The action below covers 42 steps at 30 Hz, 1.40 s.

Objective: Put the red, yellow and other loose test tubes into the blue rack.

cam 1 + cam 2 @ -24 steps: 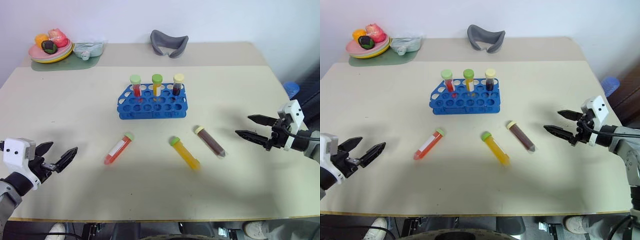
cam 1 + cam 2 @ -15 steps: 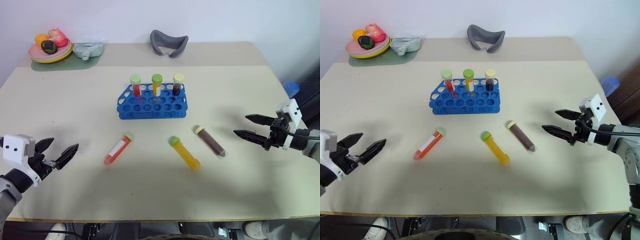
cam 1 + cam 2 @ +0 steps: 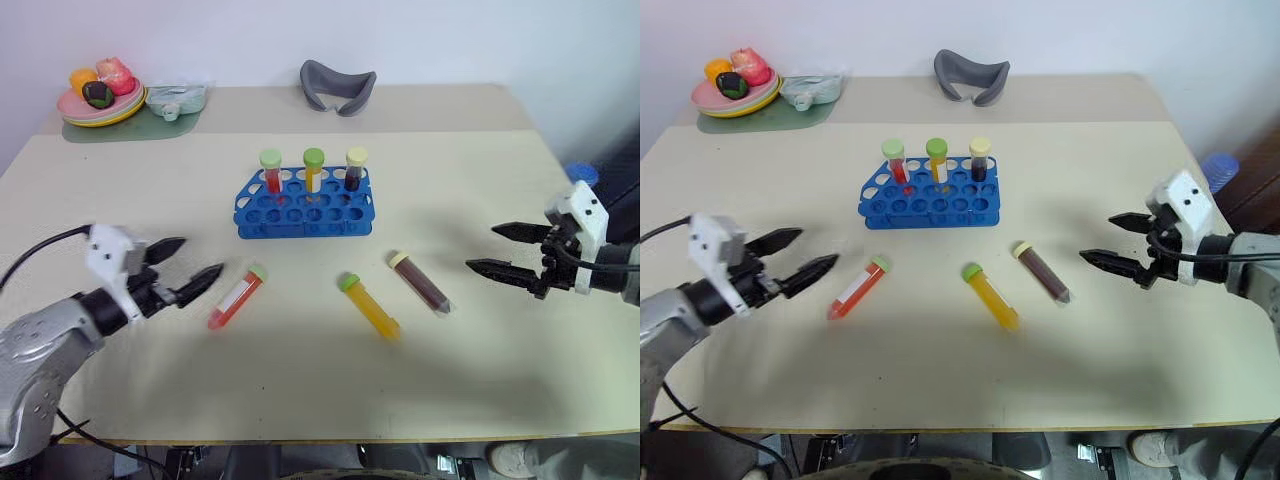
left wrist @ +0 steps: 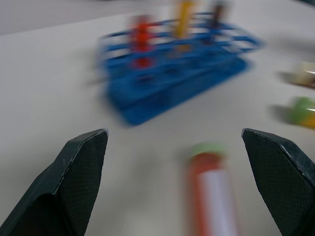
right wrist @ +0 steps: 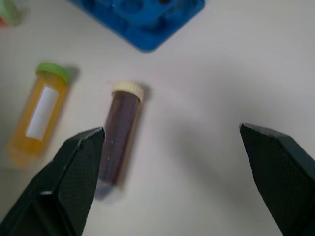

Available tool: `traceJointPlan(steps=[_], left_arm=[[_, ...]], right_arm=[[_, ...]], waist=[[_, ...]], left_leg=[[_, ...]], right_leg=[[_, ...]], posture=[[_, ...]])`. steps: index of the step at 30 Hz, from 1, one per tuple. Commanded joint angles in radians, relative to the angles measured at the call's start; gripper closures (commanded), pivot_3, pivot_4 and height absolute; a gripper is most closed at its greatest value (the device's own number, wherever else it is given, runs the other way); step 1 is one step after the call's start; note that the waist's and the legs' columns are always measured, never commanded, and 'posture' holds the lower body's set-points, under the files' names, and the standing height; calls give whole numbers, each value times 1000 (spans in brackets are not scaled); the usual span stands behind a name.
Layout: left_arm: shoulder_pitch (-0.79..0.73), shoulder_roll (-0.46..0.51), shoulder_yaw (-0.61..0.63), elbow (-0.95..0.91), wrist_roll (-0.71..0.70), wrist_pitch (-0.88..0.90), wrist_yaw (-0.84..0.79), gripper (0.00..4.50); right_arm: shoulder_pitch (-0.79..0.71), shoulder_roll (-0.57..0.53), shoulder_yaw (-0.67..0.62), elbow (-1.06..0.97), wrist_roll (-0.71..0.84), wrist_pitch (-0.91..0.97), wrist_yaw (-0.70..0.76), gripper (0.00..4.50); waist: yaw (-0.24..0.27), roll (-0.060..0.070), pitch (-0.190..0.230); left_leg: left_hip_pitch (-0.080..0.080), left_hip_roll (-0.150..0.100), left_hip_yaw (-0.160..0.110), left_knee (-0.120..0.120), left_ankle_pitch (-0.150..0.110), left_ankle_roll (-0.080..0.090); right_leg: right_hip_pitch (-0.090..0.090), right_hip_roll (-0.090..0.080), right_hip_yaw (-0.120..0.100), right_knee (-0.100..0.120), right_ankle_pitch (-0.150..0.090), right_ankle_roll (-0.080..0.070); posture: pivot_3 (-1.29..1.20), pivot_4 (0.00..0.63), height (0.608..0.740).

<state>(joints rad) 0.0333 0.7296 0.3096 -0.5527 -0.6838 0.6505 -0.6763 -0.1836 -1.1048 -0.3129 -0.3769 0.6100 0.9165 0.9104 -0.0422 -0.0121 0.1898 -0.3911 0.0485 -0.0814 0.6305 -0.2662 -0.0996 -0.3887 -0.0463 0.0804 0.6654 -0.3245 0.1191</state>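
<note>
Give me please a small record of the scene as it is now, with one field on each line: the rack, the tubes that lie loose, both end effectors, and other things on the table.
rack: bright blue plastic test-tube rack, three capped tubes standing in its back row
loose tubes: red tube with white label, yellow-orange tube with green cap, dark brown tube with cream cap, all lying flat on the beige table
left end effector: open, near the red tube, holding nothing
right end effector: open, near the brown tube, holding nothing
far edge: plate of toy food, grey curved object
</note>
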Motion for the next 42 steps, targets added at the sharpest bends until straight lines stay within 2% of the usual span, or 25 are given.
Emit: traceJointPlan(steps=[1, 5, 8, 10, 17, 22, 33, 36, 38, 40, 42], left_arm=[[-55, 12, -132, -46, 36, -37, -60, 15], [-71, 19, -280, -55, 121, -96, -117, 15], [-83, 9, -332, -63, 119, -106, -148, 15], [-80, 4, -356, -50, 128, -129, -174, 15], [-85, -6, -439, -12, 207, -203, -223, 15], [-69, -31, -475, -33, 235, -240, -224, 15], [-15, -84, -479, -50, 233, -309, -232, 15], [-21, -86, -483, -58, 229, -303, -236, 0], [-28, -87, -484, -63, 226, -297, -236, 0], [-34, -85, -483, -69, 221, -287, -233, 0], [-34, -84, -479, -71, 219, -282, -228, 0]], right_arm=[[-54, -10, 34, -112, 55, 148, -71, 9], [-173, 73, 101, -187, 132, 395, -209, 9], [-319, 208, 128, -187, 137, 631, -340, 9], [-365, 265, 154, -179, 155, 692, -434, 9], [-396, 282, 280, -161, 341, 698, -747, 9], [-412, 295, 332, -59, 444, 698, -954, 9], [-436, 330, 392, 69, 661, 698, -1256, 9], [-441, 335, 403, 88, 694, 698, -1302, 937], [-445, 337, 410, 95, 710, 698, -1324, 1843], [-453, 338, 419, 99, 722, 698, -1338, 2941], [-463, 336, 429, 100, 732, 698, -1346, 3705]], waist=[[-1, 0, 0], [-4, 0, 0], [-2, 0, 0], [0, 0, 0], [6, 0, 0], [0, 0, 0], [-1, 0, 0], [-1, 0, 0], [-2, 0, 0], [-2, 0, 0], [-2, 0, 0]], left_leg=[[0, 0, 0, 0, 0, 0], [0, 0, 0, 0, 0, 0], [0, 0, 0, 0, 0, 0], [-1, 0, 0, 0, 0, 0], [-4, 0, 0, 0, -1, 1], [-3, 0, -1, 0, -1, 1], [-3, 0, -1, 0, -1, 1], [-3, 0, -1, 0, -1, 1], [-3, 0, -1, 0, -1, 1], [-3, 0, -1, 0, -1, 2], [-3, 0, -1, 0, -1, 2]], right_leg=[[0, 0, 0, 0, 0, 0], [-1, 0, 0, 0, 0, 0], [-1, 0, 0, 0, 0, 0], [-1, 0, 0, 1, 0, 0], [-3, 0, 0, 0, 0, 0], [-3, 0, 0, 0, 0, 0], [-3, 0, 0, 1, 0, 0], [-3, 0, 0, 1, 0, 0], [-3, 0, 0, 1, 0, 0], [-3, 0, 0, 1, 0, 0], [-3, 0, 0, 1, 0, 0]], posture=[[0, 150, 740], [0, 150, 740], [0, 150, 740], [0, 150, 740], [0, 150, 740], [0, 150, 740], [0, 150, 740], [0, 150, 740], [0, 150, 740], [0, 150, 740], [0, 150, 740]])
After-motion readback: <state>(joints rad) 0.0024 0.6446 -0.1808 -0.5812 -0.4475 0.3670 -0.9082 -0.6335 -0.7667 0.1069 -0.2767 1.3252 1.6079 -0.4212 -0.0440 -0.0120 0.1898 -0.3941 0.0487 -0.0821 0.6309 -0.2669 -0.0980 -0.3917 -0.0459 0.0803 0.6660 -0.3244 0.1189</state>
